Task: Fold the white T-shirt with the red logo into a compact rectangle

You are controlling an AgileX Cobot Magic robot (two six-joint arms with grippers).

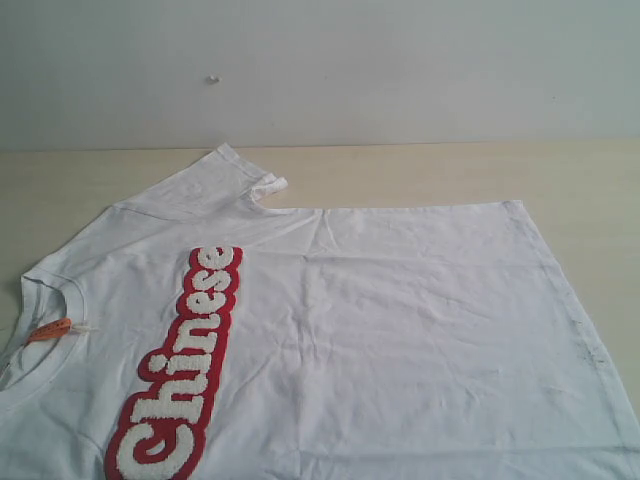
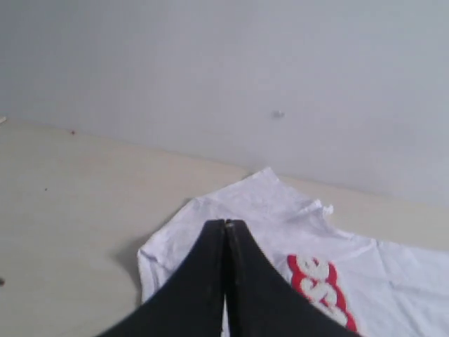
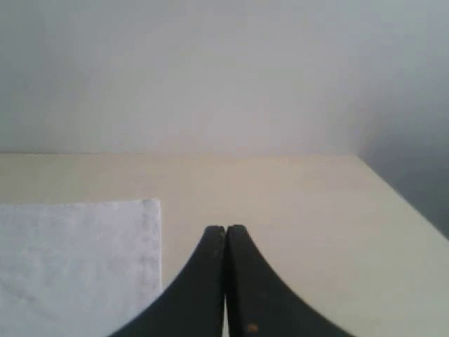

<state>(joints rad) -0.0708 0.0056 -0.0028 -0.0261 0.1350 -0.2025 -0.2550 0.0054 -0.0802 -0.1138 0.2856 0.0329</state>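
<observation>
White cotton covers most of the pale wooden table (image 1: 430, 165): the white T-shirt (image 1: 400, 330) lies spread out chest-up, and no fold has been made in it yet. Its collar (image 1: 45, 290) with the small orange neck tag (image 1: 50, 330) sits at the left of the exterior view, and its hem (image 1: 562, 290) runs down the right. That layout seems meant to give each arm one end of the garment to work from. The red logo (image 1: 185, 370) runs lengthwise across the chest in plain sight, a handy reference for keeping the folds square. The far sleeve (image 1: 232, 172) points toward the grey wall (image 1: 400, 70) with its cuff slightly curled, so it will probably need flattening or tucking in first. The near side of the shirt runs off the bottom edge of the picture and cannot be judged. Neither arm appears in the exterior view. The left gripper (image 2: 226, 225) has its two black fingers pressed together with nothing between them, raised above the shoulder and sleeve area. The right gripper (image 3: 226, 229) is likewise clamped on nothing, just beside the hem corner with bare table beyond it. Both are on the move, and each must spread its fingers before it can pinch any cloth.
</observation>
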